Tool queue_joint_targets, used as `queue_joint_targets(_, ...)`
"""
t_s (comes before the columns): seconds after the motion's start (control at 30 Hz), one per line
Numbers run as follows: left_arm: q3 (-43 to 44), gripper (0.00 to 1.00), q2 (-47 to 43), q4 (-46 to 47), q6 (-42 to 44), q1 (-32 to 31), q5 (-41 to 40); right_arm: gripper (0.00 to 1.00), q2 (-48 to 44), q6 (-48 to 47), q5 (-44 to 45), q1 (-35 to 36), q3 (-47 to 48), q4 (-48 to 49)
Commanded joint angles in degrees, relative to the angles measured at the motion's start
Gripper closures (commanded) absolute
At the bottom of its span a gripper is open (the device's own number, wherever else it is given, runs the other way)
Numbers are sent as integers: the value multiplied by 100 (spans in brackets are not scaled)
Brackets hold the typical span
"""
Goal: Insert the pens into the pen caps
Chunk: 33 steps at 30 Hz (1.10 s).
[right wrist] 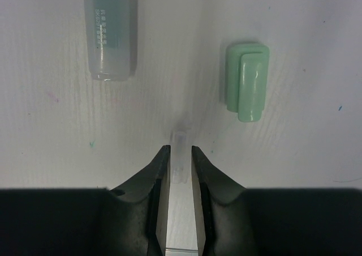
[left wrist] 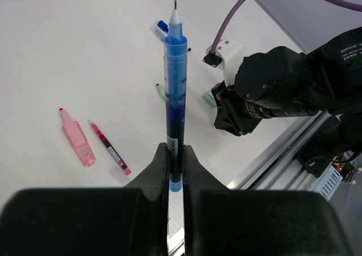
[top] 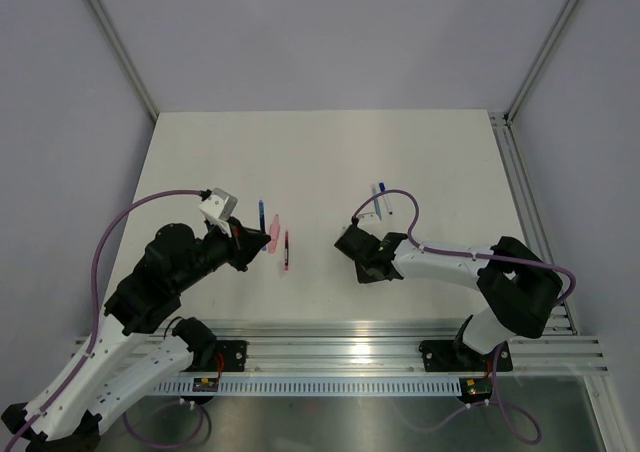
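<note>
My left gripper [left wrist: 174,151] [top: 266,236] is shut on the lower end of a blue pen [left wrist: 175,86], which sticks out past the fingertips with its tip bare. On the table lie a pink highlighter [left wrist: 76,141] and a red pen [left wrist: 106,148]. My right gripper [right wrist: 180,149] [top: 352,242] is down at the table, its fingers [right wrist: 159,165] standing close on either side of a small clear pen cap [right wrist: 180,145], with a sliver of gap on the right. A light green cap [right wrist: 247,81] and a grey-green tube [right wrist: 111,32] lie just beyond it.
Another blue pen with white pieces [top: 381,198] lies farther back on the white table [top: 200,162]. A small clear piece [left wrist: 119,175] lies by the red pen's end. The aluminium rail [top: 400,337] runs along the near edge. Grey walls enclose the table.
</note>
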Motion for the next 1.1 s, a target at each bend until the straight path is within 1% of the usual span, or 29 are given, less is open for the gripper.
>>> queue_joint_targets(0.0,5,100,-20,199,85,25,68,74,-33,19,168,36,190,-6)
queue_joint_targets(0.13,-3,100,-37,181,85,25,86,75,20,54,133,45,181,3)
queue_joint_targets(0.9,-3,100,-64,199,85,34,77,74,380,151,177,45,102,117)
queue_joint_targets(1.03,-3,100,-46,199,76,34,95,77,459,151,194,45,137,82)
queue_joint_targets(1.07,-3,100,-46,199,84,34,86,81,468,186,281,45,163,30)
